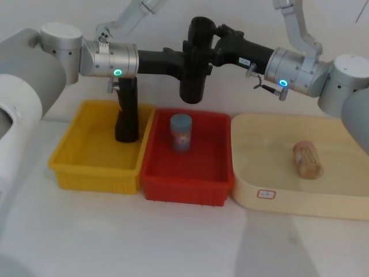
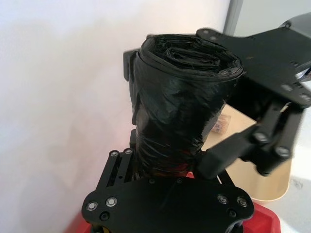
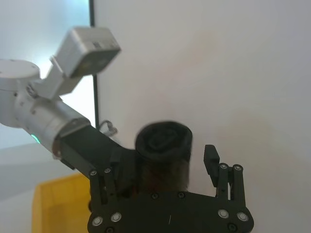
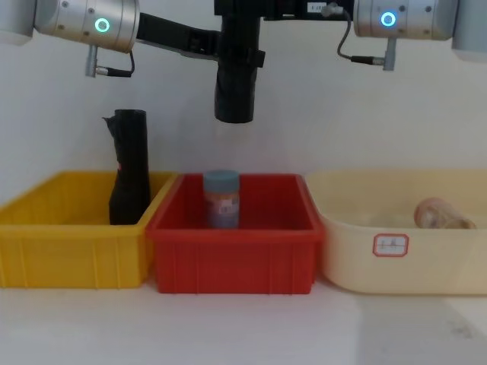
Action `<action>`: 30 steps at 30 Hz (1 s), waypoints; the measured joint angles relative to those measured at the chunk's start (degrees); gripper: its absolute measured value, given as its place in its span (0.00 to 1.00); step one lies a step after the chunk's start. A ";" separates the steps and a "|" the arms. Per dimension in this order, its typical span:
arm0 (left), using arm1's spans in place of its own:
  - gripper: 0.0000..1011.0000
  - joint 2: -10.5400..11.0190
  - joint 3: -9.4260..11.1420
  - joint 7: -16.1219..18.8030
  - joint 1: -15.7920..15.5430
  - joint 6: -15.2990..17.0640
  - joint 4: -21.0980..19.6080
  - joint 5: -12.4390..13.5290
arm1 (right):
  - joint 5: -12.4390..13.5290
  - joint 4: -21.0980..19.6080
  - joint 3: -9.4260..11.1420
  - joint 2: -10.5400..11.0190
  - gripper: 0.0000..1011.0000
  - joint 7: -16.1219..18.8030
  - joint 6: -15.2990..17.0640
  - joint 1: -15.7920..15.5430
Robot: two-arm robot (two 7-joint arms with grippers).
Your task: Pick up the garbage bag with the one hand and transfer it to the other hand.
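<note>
The garbage bag (image 1: 192, 75), a thick black roll, hangs upright in the air above the red bin (image 1: 184, 187). My left gripper (image 1: 193, 57), on the wrist with the teal ring, reaches in from the left and is shut on the roll's middle. My right gripper (image 1: 209, 41), on the blue-ringed wrist, comes in from the right at the roll's upper part. In the right wrist view the roll (image 3: 164, 145) sits between the right fingers, with a gap of wall showing beside one fingertip (image 3: 211, 160). The left wrist view shows the bag (image 2: 180, 107) gripped close up.
A slimmer black roll (image 1: 127, 115) stands in the yellow bin (image 1: 86, 173). A blue can (image 1: 180, 133) stands in the red bin under the held bag. The beige tray (image 1: 288, 202) on the right holds a small pinkish-brown cylinder.
</note>
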 joint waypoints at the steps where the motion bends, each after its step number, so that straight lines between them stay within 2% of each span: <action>1: 0.47 0.00 0.00 0.00 0.00 0.00 0.00 0.00 | 0.15 -0.13 -0.08 0.01 0.99 0.14 -0.07 -0.01; 8: 0.47 0.00 0.00 0.00 0.00 0.00 0.00 0.00 | 2.24 -2.77 -0.49 0.54 0.99 2.42 -0.66 -1.08; 20: 0.47 -0.01 0.00 -0.01 0.00 0.00 0.00 0.00 | 3.33 -10.21 -0.72 2.47 0.99 2.85 0.76 -4.31; 30: 0.47 0.00 0.00 0.00 0.00 0.00 -0.01 0.00 | 3.10 -9.87 -0.97 2.32 0.99 2.65 0.93 -4.14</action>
